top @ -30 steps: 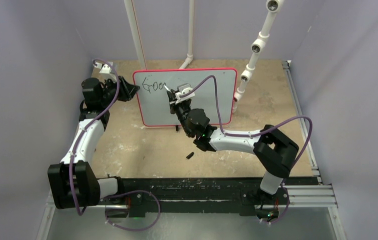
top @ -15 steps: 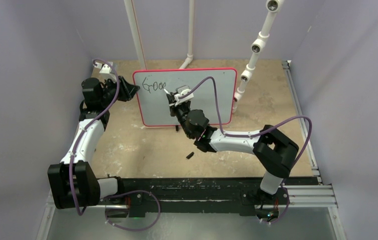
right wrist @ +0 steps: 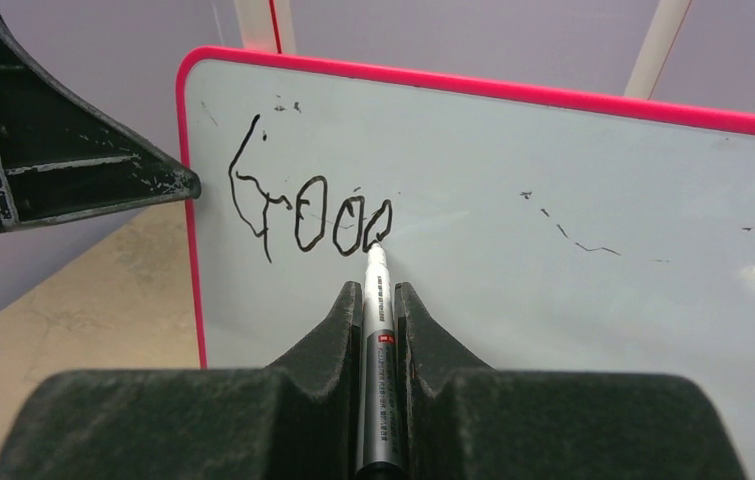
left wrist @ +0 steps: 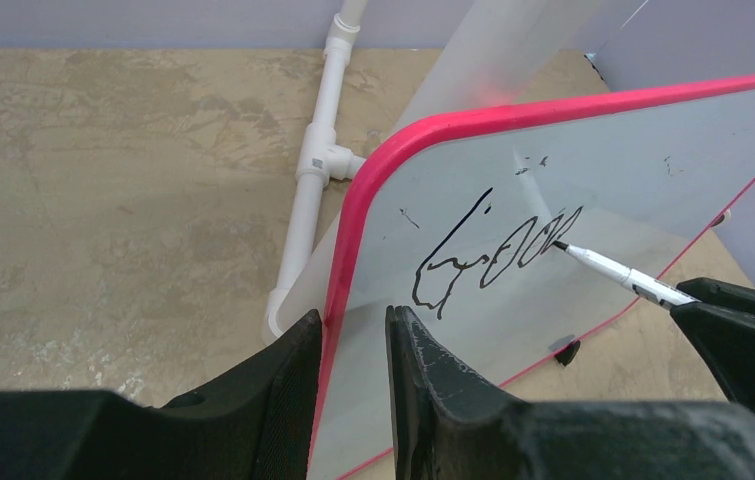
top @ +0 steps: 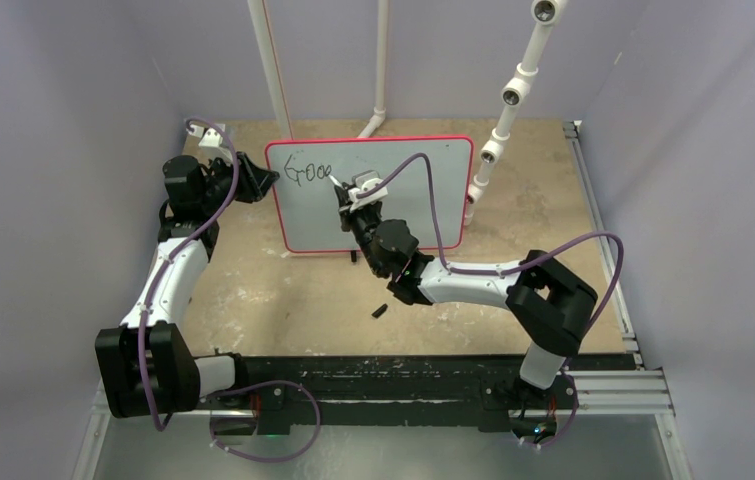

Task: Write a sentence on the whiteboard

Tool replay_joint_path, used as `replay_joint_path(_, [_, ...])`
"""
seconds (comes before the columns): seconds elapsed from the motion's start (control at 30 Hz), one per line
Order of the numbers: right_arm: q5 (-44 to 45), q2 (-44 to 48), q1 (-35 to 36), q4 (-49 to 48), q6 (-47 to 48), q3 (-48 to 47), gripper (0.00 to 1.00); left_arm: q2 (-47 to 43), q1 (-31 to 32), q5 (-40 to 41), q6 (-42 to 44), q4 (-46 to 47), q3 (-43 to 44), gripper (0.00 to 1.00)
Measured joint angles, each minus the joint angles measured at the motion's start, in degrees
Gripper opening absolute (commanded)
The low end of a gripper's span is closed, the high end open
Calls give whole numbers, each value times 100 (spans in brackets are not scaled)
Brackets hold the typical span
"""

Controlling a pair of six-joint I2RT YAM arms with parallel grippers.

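Observation:
The whiteboard stands upright on the table, white with a red-pink rim. My left gripper is shut on its left edge, one finger behind the rim and one on the front face. The right gripper is shut on a silver marker, whose tip touches the board. The sentence reads "Goo" plus a rounded fourth letter, with the tip at that letter's lower edge. In the left wrist view the writing and the marker show from the side.
White PVC pipes rise behind the board, and one runs along the floor behind its left edge. A small black cap lies on the table in front of the right arm. Purple walls close in on three sides.
The right gripper has shifted slightly on the board, and the fourth letter's stroke has grown after "Goo". The left gripper and the board have not moved.

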State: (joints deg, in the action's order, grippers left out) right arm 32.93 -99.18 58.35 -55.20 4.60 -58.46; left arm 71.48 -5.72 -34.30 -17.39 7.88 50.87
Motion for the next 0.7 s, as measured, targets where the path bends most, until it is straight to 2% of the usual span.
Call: replay_joint_path(0.7, [258,26,-4,-415,352,-79,0,0,0,0,0,-2,0,29])
